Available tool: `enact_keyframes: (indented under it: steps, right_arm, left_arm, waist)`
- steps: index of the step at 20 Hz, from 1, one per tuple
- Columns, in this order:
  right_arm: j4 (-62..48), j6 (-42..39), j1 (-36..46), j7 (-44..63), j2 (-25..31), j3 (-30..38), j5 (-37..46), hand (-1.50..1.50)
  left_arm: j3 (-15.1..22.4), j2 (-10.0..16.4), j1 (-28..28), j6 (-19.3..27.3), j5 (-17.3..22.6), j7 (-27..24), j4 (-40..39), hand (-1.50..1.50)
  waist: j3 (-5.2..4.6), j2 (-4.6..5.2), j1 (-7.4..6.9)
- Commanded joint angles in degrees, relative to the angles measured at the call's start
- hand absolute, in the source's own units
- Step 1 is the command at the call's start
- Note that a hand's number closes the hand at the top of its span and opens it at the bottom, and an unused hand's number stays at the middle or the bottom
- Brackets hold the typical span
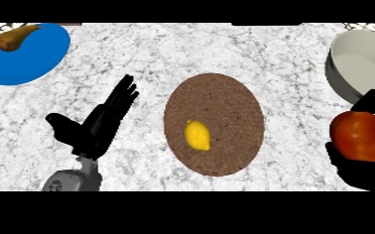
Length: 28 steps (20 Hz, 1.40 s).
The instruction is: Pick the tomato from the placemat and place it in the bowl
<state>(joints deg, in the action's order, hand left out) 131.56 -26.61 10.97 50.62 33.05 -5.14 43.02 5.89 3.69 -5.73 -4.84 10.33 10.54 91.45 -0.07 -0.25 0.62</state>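
Being held in the curled right hand, the tomato is at the right edge of the counter. It should be carried over the corner bowl and let go low.

Glossy tomato, woven placemat, speckled stone counter

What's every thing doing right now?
tomato: held by the right hand, outside the bowl.
right hand: fingers curled round the tomato.
left hand: open, resting.
bowl: upright, tomato not inside.
lemon: lying on the placemat.
blue plate: holds brown food.
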Motion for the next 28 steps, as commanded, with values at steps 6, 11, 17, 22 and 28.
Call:
enact_keyframes:
  steps: [6,11,17,22,28]
  right_arm:
    - [-7.6,-3.6,10.7,-2.3,0.4,12.0,-3.9,1.5]
    - [-19.7,0.2,16.0,-8.5,2.7,16.1,-2.1,1.5]
    - [-30.2,3.6,16.9,-18.4,5.4,23.7,-4.8,1.5]
    - [-48.5,15.3,18.4,-31.6,5.9,21.7,1.5,1.5]
    - [-68.7,24.4,26.8,-37.5,7.0,17.9,9.7,1.5]
  left_arm:
    - [0.5,-1.5,-0.5,-0.4,-1.6,-2.3,-3.2,0.0]
    - [-0.8,-0.5,-2.5,-1.6,0.4,0.9,-1.7,0.0]
    - [-1.2,-0.7,-3.0,-0.6,0.3,3.3,0.6,0.0]
    - [0.6,-2.2,-0.2,-1.5,-2.3,-3.4,-4.8,0.0]
    - [-1.7,-0.7,-2.1,-3.4,-0.1,-2.8,-4.9,0.0]
  waist:
    - [0.04,0.29,-0.8]
    - [0.06,0.38,-1.12]
    - [0.08,0.28,-0.84]
    - [0.09,0.59,-1.37]
    - [0.07,0.69,-2.05]
